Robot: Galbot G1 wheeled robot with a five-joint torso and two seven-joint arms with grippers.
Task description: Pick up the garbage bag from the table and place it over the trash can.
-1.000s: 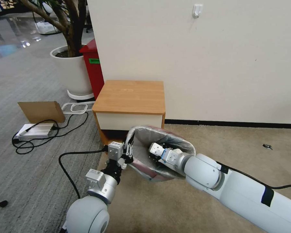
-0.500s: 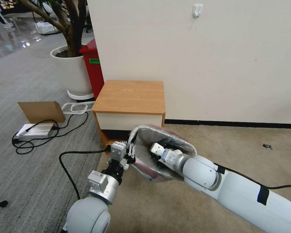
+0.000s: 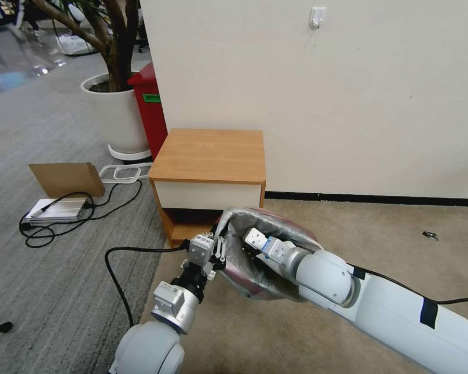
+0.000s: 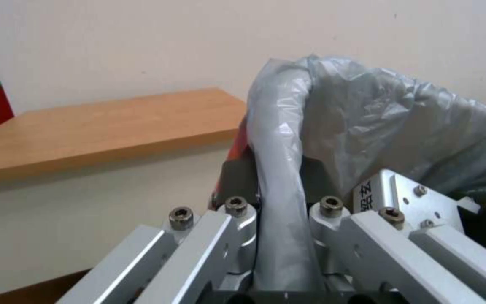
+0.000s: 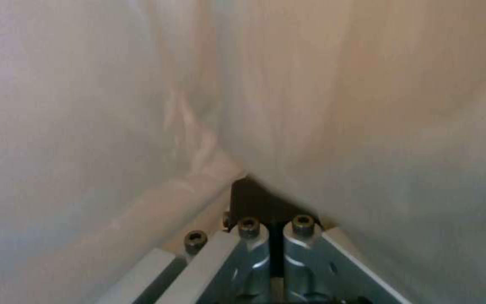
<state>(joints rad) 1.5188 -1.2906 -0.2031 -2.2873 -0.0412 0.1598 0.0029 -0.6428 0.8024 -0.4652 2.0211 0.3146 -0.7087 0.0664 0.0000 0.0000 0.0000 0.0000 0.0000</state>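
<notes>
garbage bag (image 3: 268, 249) hangs open-mouthed in the air just in front of the table (image 3: 209, 154), at about 4 to 5 o'clock from its white drawer front, low over the beige carpet (image 3: 348, 244). left gripper (image 3: 219, 250) sits at the 9 o'clock edge of the bag's mouth, fingers closed on the rolled rim; in the left wrist view that rim (image 4: 279, 177) runs between the two pads, grey plastic bunched tight, a pink-red band just showing beside it. right gripper (image 3: 247, 244) is reached inside the bag; in the right wrist view its fingers (image 5: 271, 228) stand pressed together on a fold of film (image 5: 209, 160). table top bare wood. red bin (image 3: 150, 111) and white planter (image 3: 114, 117) at 10 o'clock from the table, against the wall.
</notes>
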